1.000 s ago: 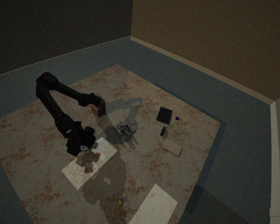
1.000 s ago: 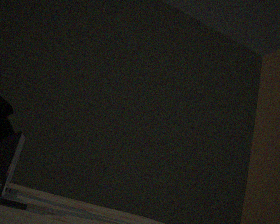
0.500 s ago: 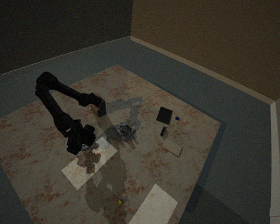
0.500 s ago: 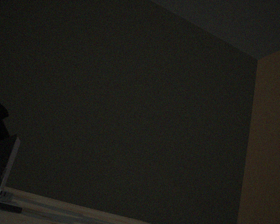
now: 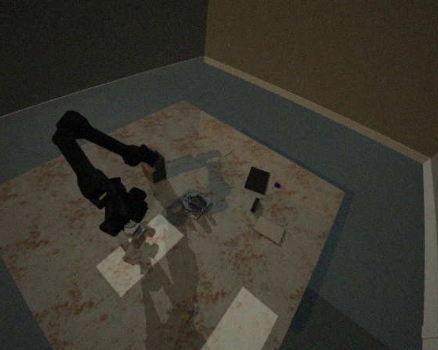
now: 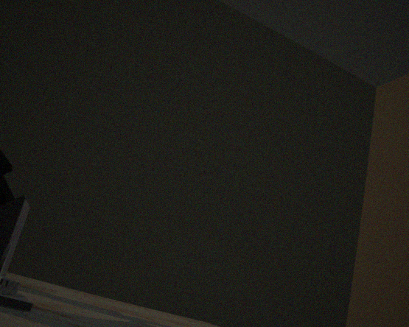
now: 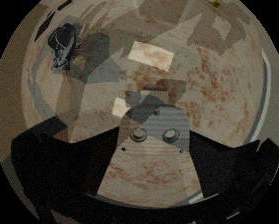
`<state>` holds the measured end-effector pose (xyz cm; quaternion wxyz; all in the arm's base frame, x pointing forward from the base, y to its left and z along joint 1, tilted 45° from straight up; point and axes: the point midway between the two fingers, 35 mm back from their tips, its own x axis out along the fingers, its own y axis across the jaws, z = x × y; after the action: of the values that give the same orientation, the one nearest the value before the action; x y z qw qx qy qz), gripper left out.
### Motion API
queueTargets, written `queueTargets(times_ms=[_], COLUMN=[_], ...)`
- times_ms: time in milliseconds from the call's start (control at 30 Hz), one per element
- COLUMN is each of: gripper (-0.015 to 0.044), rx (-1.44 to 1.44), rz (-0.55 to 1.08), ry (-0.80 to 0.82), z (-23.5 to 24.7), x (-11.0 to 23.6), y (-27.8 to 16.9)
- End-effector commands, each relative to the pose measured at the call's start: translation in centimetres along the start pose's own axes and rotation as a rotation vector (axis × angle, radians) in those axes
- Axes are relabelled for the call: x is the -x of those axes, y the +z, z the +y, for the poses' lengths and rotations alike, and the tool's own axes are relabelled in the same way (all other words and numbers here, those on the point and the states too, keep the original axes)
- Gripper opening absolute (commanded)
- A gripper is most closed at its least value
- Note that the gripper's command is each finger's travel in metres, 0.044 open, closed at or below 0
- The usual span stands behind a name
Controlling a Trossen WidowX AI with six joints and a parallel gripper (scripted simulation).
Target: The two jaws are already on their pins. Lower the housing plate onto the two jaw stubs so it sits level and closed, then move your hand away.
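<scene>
The housing plate point(image 7: 156, 122) is grey and ridged, with a rounded far edge and two round holes or fittings. It sits between the two black fingers of my gripper point(image 7: 154, 134) point(image 5: 127, 224), one at each side edge. The gripper is shut on it, with the fingers wide apart. In the top view the gripper is at the left of the table, and only a pale bit of the plate point(image 5: 131, 225) shows below it. A grey block point(image 7: 154, 92) shows just beyond the plate's far edge. The jaws and their stubs cannot be made out; the plate and fingers hide what is under them.
In the top view a round metallic object point(image 5: 196, 202) point(image 7: 63, 45) stands right of the gripper. Farther right are a dark square point(image 5: 257, 180), a blue cube point(image 5: 277, 185), a small black block point(image 5: 255, 205) and a beige slab point(image 5: 270, 229). A yellow piece point(image 5: 188, 316) lies near the front.
</scene>
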<state>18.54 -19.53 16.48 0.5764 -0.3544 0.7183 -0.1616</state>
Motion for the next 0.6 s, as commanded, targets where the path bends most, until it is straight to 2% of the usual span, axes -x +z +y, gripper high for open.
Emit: queueTargets(times_ms=[0,200,567], gripper=[0.0351,0.0351,0.0351], rx=[-0.007,-0.009,-0.032], rz=[-0.001,-0.003,-0.022], ry=[-0.008,-0.007,0.017], z=[-0.2,-0.1,1.9], x=[0.9,0.9,0.7], y=[-0.2,0.0,2.9])
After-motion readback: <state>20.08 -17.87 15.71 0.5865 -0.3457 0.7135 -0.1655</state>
